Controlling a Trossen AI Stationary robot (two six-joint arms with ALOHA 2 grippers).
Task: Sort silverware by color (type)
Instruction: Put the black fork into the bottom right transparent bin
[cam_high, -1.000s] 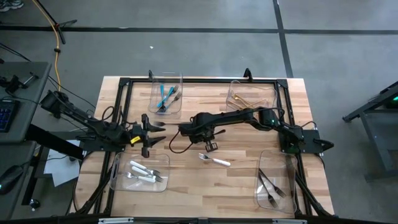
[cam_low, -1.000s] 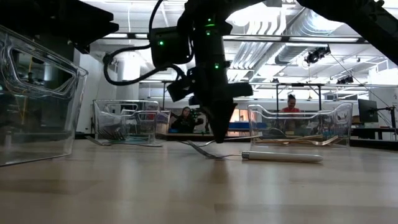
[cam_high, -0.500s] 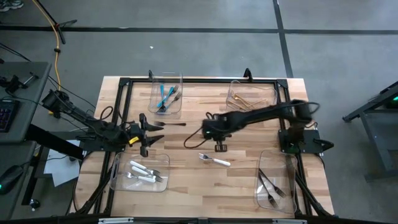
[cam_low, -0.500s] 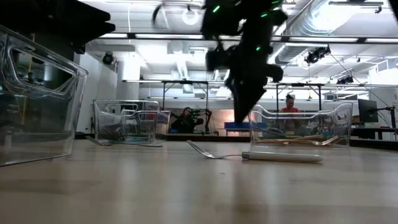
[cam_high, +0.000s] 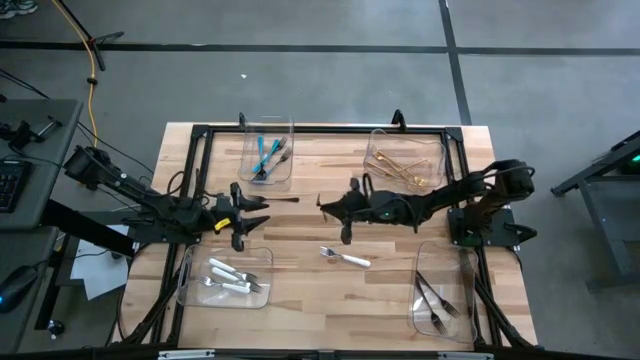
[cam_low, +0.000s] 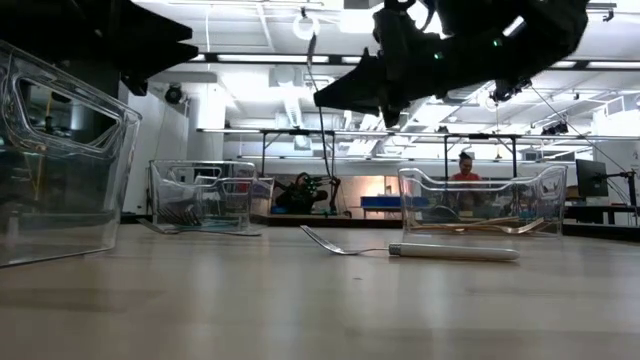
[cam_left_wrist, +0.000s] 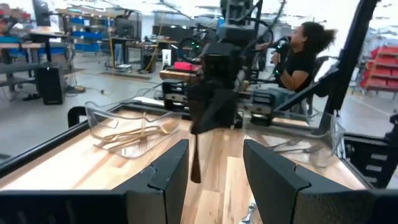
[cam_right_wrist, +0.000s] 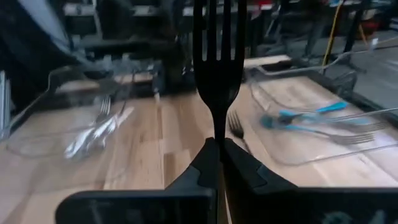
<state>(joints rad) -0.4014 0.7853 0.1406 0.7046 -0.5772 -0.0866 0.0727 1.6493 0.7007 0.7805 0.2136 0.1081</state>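
My right gripper (cam_high: 322, 204) (cam_right_wrist: 216, 142) hangs above the table's middle, level and pointing toward the table's left, shut on a dark steel fork (cam_right_wrist: 217, 56) (cam_low: 312, 60). My left gripper (cam_high: 258, 213) (cam_left_wrist: 214, 146) waits open at the left, facing it, with nothing between its fingers. A white-handled fork (cam_high: 346, 258) (cam_low: 440, 251) lies flat on the wood near the middle. A thin dark utensil (cam_high: 284, 199) lies on the table between the two grippers. My right gripper pinches the dark fork's neck (cam_right_wrist: 216, 127), just below the tines, between its two fingers (cam_right_wrist: 239, 168). The fingers come level from the table's right and lie across the fork. The fork stands about upright, tines up, clear of the table. Its handle hangs down below the fingers.
Clear bins stand at the corners: teal forks at the far left (cam_high: 268, 152), gold ones at the far right (cam_high: 405, 160), white-handled ones at the near left (cam_high: 225, 278), dark steel ones at the near right (cam_high: 440, 298). A black frame runs round the table.
My right gripper has risen from the table beside the white-handled fork. It has tipped from pointing down to level, toward the table's left. The dark fork is now lifted clear and upright.
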